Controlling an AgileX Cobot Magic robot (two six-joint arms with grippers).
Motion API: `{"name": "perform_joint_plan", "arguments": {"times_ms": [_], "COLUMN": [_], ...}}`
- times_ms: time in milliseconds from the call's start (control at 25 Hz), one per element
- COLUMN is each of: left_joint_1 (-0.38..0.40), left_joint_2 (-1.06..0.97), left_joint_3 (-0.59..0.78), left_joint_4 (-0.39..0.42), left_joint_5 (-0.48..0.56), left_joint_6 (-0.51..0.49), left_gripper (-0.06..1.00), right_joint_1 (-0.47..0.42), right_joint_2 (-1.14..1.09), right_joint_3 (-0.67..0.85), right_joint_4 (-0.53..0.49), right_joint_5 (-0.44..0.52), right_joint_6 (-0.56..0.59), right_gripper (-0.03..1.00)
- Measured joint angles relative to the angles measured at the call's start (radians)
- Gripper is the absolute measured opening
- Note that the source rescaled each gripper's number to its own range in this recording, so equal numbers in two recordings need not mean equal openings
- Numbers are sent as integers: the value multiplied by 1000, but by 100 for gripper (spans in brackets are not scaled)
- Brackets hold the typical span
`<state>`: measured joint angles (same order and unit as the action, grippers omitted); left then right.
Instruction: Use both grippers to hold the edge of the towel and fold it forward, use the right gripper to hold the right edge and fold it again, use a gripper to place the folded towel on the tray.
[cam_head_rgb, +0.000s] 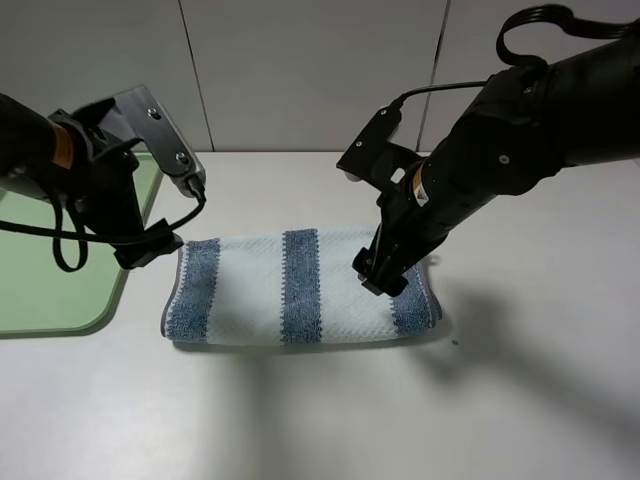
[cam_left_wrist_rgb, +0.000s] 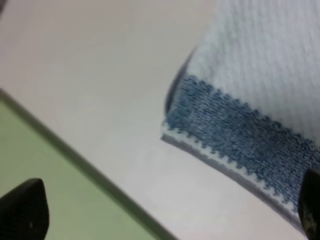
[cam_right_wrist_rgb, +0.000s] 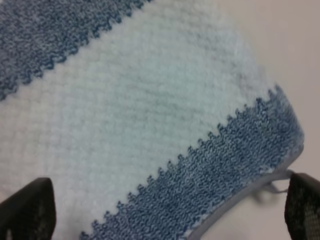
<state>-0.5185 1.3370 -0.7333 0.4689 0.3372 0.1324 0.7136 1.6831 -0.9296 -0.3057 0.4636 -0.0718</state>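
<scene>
The towel lies folded into a long band on the white table, its blue-grey and pale stripes facing up. My left gripper hangs open and empty just off the towel's left end, between the towel and the tray. In the left wrist view the towel, its grey hem and the gripper show, fingertips wide apart. My right gripper hovers open over the towel's right part. The right wrist view shows the gripper above the towel and its hem.
The light green tray lies at the table's left edge, partly under the left arm; its rim also shows in the left wrist view. A grey panelled wall stands behind the table. Bare table lies in front of the towel.
</scene>
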Motion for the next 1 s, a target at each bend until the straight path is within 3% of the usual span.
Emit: {"name": "perform_joint_plan", "arguments": {"times_ms": [360, 800, 1000], "left_joint_1": [0, 0, 0], "left_joint_2": [-202, -424, -562], "left_joint_3": [-1, -1, -1], "left_joint_4": [0, 0, 0], "left_joint_5": [152, 359, 440], "left_joint_6": [-47, -132, -168], "left_gripper": [100, 99, 99], "right_joint_1": [0, 0, 0], "right_joint_2": [0, 0, 0], "right_joint_3": [0, 0, 0], "right_joint_4": [16, 138, 168], "right_joint_5": [17, 22, 23], "right_joint_6": [109, 222, 353], "right_gripper": [100, 100, 100]}}
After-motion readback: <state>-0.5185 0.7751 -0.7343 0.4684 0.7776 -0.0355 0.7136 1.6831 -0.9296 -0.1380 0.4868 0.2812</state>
